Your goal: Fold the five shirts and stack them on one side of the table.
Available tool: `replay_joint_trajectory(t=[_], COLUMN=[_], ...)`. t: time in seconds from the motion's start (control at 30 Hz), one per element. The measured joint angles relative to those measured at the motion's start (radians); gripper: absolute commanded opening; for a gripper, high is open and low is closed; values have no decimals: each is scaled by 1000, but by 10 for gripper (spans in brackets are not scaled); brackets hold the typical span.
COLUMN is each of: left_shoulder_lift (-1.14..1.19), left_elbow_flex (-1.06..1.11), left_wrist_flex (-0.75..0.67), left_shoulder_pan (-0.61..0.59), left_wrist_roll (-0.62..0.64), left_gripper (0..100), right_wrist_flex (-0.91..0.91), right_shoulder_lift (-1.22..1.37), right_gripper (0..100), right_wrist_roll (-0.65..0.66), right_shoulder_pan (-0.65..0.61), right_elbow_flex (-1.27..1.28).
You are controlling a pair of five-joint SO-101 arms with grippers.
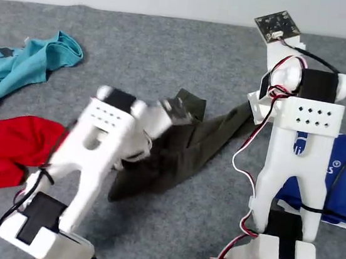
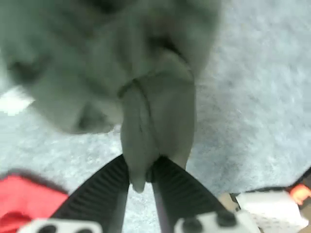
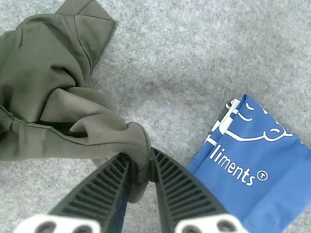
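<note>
An olive-green shirt [image 1: 176,152] lies crumpled in the middle of the grey table, stretched between both arms. My left gripper [image 2: 142,175] is shut on a fold of the olive shirt [image 2: 155,116], at its left end in the high view [image 1: 174,112]. My right gripper [image 3: 140,170] is shut on another bunched edge of the olive shirt [image 3: 53,111], near the right arm's wrist [image 1: 257,108] in the high view. A blue printed shirt [image 1: 343,182] lies folded at the right; the blue shirt [image 3: 252,165] lies close beside the right gripper.
A red shirt [image 1: 6,147] lies crumpled at the left edge, and a teal shirt [image 1: 23,67] lies at the back left. Grey felt [image 1: 170,47] covers the table. The right arm's white body [image 1: 293,182] stands over part of the blue shirt.
</note>
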Motion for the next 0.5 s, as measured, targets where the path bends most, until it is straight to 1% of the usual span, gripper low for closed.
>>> replay_joint_trajectory(t=[0.13, 0.23, 0.3, 0.5], left_shoulder_lift=[-11, -74, -124, -261], left_elbow_flex=[-193, -324, -399, -591], left_wrist_flex=[28, 29, 31, 37], left_shoulder_pan=[-120, -206, -230, -236], left_wrist_roll=[29, 43, 44, 44], left_gripper=[5, 5, 6, 6], right_wrist_flex=[0, 0, 0, -28], right_shoulder_lift=[-69, -132, -178, -322], right_gripper=[10, 10, 10, 10], right_wrist_roll=[8, 55, 83, 123], right_shoulder_pan=[0, 0, 8, 75], right_elbow_flex=[0, 0, 0, 0])
